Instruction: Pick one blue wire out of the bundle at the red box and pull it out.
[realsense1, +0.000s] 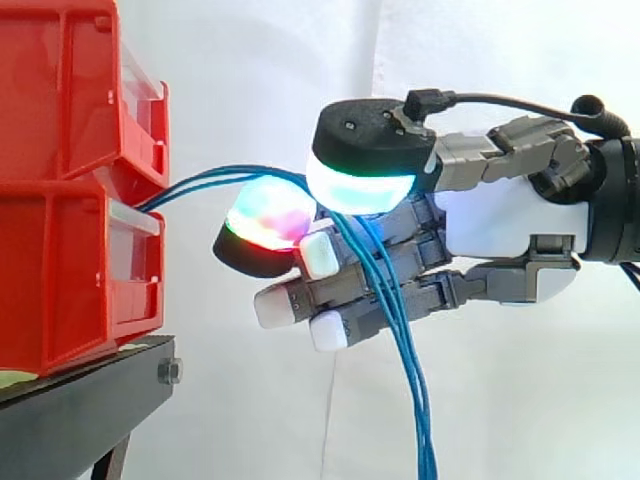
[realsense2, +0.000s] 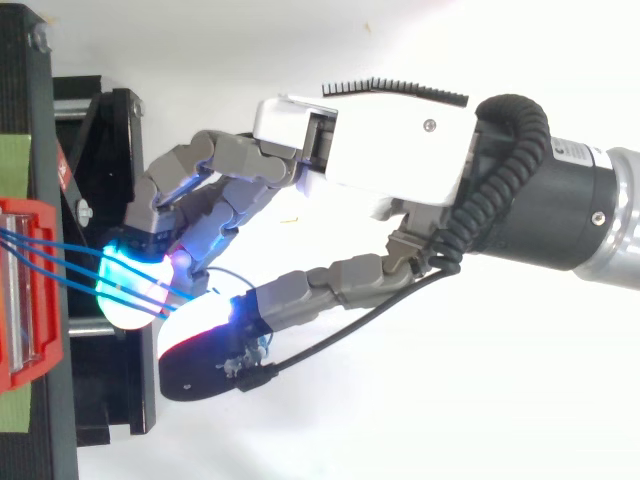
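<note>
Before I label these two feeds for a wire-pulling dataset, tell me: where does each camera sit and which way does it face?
Side view: beside the work at its height, looking level at the stacked red bins on the black stand; the hand enters from the right.
Top view: overhead, looking down; the hand reaches in from the right.
Shared: the hand closed on the blue wires at the red bins.

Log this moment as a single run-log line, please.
phase: grasp | hand: curled on blue wires | wires: leave red box, pass between pads, hang down | single wire isolated: cannot tell
</note>
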